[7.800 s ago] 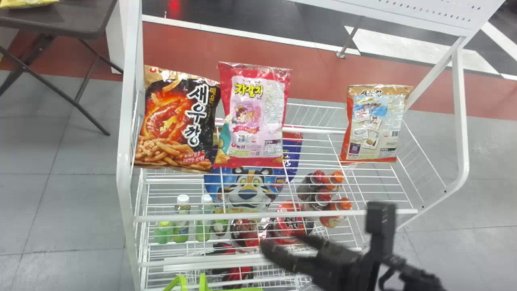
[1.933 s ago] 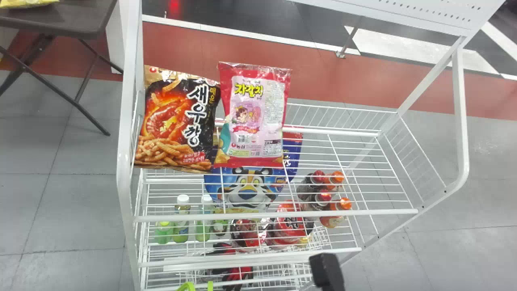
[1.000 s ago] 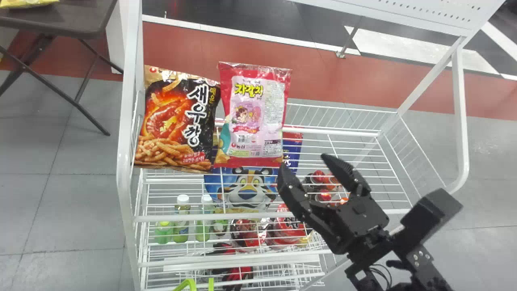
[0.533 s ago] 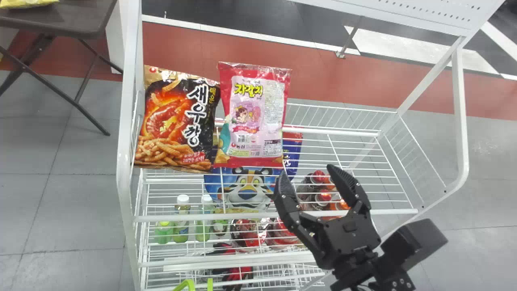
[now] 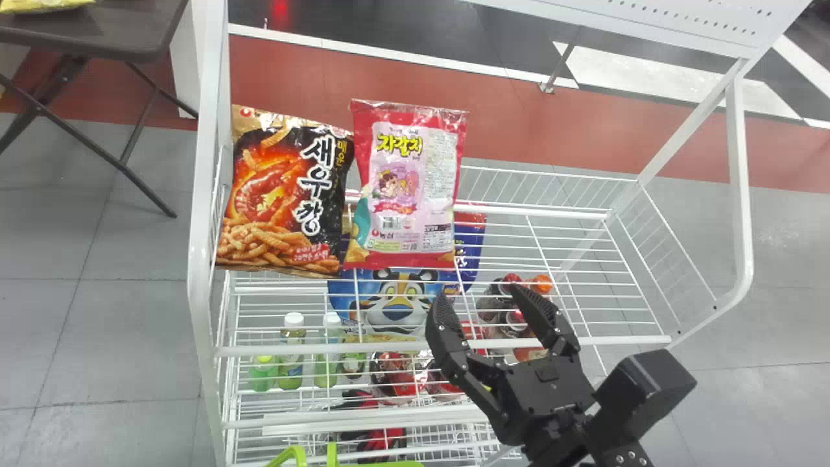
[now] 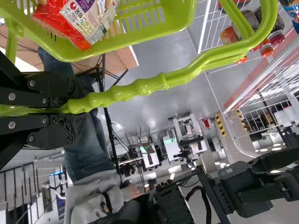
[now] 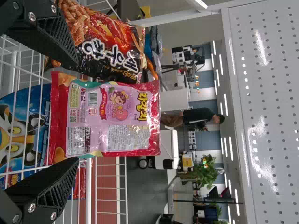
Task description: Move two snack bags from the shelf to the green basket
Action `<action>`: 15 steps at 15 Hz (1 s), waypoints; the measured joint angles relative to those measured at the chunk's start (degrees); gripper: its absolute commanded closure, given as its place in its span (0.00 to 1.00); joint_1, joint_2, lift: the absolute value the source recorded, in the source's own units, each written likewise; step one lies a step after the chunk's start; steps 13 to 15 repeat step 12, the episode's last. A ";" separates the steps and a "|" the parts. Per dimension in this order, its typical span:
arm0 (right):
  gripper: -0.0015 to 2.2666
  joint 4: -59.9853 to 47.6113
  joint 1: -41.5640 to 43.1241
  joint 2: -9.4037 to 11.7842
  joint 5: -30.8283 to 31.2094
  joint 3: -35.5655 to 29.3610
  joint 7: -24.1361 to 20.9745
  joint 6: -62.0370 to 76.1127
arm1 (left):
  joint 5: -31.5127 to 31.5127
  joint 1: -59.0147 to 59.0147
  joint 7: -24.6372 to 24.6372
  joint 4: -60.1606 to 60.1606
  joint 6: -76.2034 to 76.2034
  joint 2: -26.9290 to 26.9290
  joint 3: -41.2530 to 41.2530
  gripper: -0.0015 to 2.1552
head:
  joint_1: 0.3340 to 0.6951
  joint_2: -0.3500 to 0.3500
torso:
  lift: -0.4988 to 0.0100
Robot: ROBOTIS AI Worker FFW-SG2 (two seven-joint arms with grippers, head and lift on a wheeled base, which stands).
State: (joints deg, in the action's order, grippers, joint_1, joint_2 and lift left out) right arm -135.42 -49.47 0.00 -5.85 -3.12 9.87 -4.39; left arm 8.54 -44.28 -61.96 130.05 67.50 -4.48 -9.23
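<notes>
Crowding could make the released right hand (image 5: 478,295) snag the black bag (image 5: 282,194), nine o'clock of the pink bag (image 5: 408,188); the left hand (image 6: 77,106) grasps the basket handle (image 6: 149,87).

Korean lettering marks the black bag (image 5: 283,194) and pink bag (image 5: 408,188).

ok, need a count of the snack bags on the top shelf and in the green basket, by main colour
Black bag, on the top shelf: 1
Pink-and-red bag, on the top shelf: 1
Orange-red bag, in the green basket: 1
Total in view: 3
</notes>
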 measured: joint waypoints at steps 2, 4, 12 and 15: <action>0.04 0.20 -0.01 0.00 0.10 0.32 -0.49 0.41 | 0.00 -0.18 0.00 0.23 -0.03 0.00 0.00 1.00 | 1.00 0.00 | 0.95; 0.04 0.25 -0.01 0.00 0.10 0.53 -0.72 0.54 | -0.01 -0.32 0.06 0.28 -0.03 0.00 0.00 1.00 | 1.00 0.00 | 0.95; 0.04 -0.08 -0.30 0.00 0.10 1.83 -1.17 0.70 | -0.18 -1.11 0.18 1.30 -0.04 -0.17 0.14 1.00 | 1.00 0.00 | 0.95; 0.04 -0.08 -0.30 0.00 0.10 1.83 -1.17 0.70 | -0.18 -1.11 0.18 1.30 -0.04 -0.17 0.14 1.00 | 1.00 0.00 | 0.95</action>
